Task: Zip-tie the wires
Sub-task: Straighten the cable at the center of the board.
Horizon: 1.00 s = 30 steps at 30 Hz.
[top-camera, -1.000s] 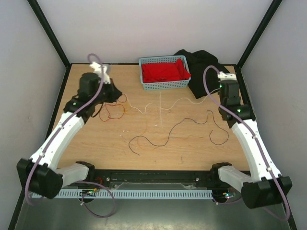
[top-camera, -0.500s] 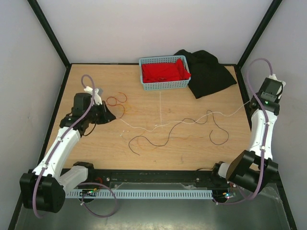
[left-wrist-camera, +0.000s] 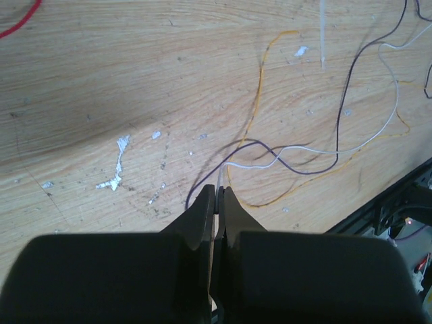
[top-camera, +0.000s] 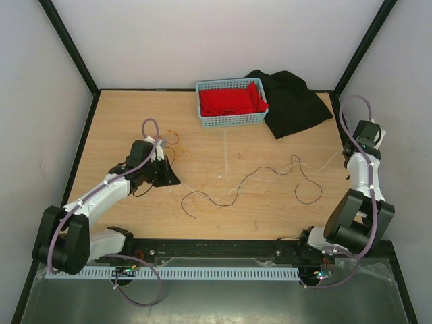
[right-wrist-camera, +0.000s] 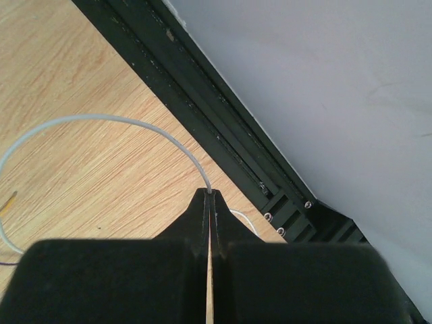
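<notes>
Wires [top-camera: 256,174] lie loose: thin, curly dark, white, orange strands.

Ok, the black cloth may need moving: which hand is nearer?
Right. The right hand sits near the black cloth, off its right edge; the left hand is far to its left.

Light woodgrain table [top-camera: 121,128]; dark, white, orange and red wires [left-wrist-camera: 270,158]; pale blue latticed basket [top-camera: 231,120] with red cloth [top-camera: 229,101]; black cloth [top-camera: 293,104].
</notes>
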Each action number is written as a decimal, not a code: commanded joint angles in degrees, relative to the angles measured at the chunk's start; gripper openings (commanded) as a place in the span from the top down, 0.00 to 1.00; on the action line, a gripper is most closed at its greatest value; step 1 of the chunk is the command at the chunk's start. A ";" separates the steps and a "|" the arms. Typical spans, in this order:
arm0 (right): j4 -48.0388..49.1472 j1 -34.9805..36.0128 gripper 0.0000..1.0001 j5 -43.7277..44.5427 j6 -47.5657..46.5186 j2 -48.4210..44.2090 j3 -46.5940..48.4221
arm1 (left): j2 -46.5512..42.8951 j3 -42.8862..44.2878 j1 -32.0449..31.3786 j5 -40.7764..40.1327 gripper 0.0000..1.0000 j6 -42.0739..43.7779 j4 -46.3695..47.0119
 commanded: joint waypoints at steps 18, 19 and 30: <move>8.24 -0.12 0.60 -7.42 2.33 7.79 -3.78 | 6.28 -6.44 0.12 -3.79 1.00 -3.46 9.17; 7.66 -0.15 0.51 -7.12 2.03 7.40 -3.24 | 6.23 -6.41 0.12 -3.72 1.00 -3.48 9.21; 3.85 1.78 0.26 -28.35 5.90 -2.44 4.07 | 6.55 -5.77 0.07 -3.91 0.90 -2.85 10.02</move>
